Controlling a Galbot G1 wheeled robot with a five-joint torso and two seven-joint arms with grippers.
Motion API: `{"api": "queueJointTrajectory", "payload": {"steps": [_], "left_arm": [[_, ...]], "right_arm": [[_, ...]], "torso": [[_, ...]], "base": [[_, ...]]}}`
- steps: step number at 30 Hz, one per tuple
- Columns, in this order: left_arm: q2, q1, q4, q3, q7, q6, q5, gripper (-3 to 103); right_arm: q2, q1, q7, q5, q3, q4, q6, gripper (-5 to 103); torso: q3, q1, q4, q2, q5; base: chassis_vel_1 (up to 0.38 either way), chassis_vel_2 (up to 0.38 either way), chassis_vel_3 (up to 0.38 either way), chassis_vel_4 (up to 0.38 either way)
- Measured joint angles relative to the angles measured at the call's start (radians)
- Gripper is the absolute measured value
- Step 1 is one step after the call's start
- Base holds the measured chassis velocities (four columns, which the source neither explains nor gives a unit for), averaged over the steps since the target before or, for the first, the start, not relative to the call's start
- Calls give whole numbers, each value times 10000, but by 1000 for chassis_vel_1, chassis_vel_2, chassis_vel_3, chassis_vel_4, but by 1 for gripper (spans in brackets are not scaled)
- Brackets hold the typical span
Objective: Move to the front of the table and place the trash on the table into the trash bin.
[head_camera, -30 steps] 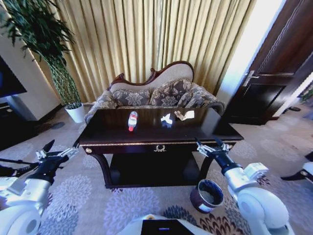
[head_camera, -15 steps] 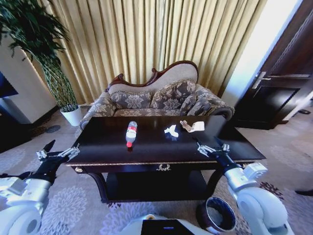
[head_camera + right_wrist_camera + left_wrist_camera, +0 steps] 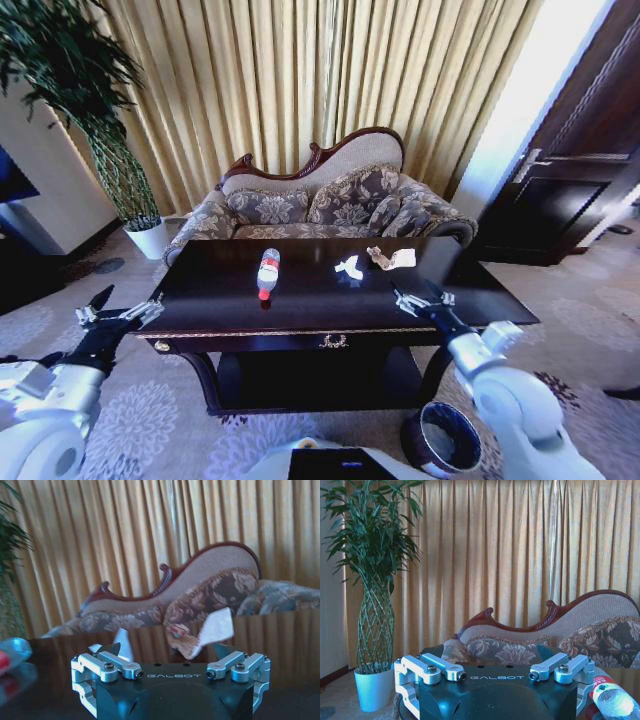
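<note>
Gold curtains and a sofa (image 3: 320, 200) back the table (image 3: 200, 305), which now fills more of my head view than a second ago: I have driven up to its front edge. My right gripper (image 3: 422, 298) has come forward over the tabletop, jaws spread and empty, near the wrapper (image 3: 391, 258) and paper (image 3: 349, 267). The bottle (image 3: 267, 271) lies mid-table, apart from them. My left gripper (image 3: 112, 317) hangs open off the left corner. The bin (image 3: 444, 439) sits on the floor by my right side. I judge picking can begin.
</note>
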Motion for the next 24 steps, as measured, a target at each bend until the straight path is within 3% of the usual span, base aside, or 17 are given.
{"api": "queueJointTrajectory", "payload": {"steps": [4,7,24], "left_arm": [[-22,62,0,-41,-1,-23,-7,100],[-91,175,0,-104,0,-78,-5,100],[-76,241,0,-50,-64,-47,15,100]], "right_arm": [[-275,861,414,344,-359,-739,-143,100],[-461,1873,1202,717,-998,-1481,-217,100],[-207,3678,1811,747,-1661,-3948,-185,100]], "torso": [[0,0,-2,0,-2],[-1,-2,1,1,0],[0,-2,-2,0,0]], "base": [[0,0,0,0],[0,0,0,0],[0,0,0,0]]}}
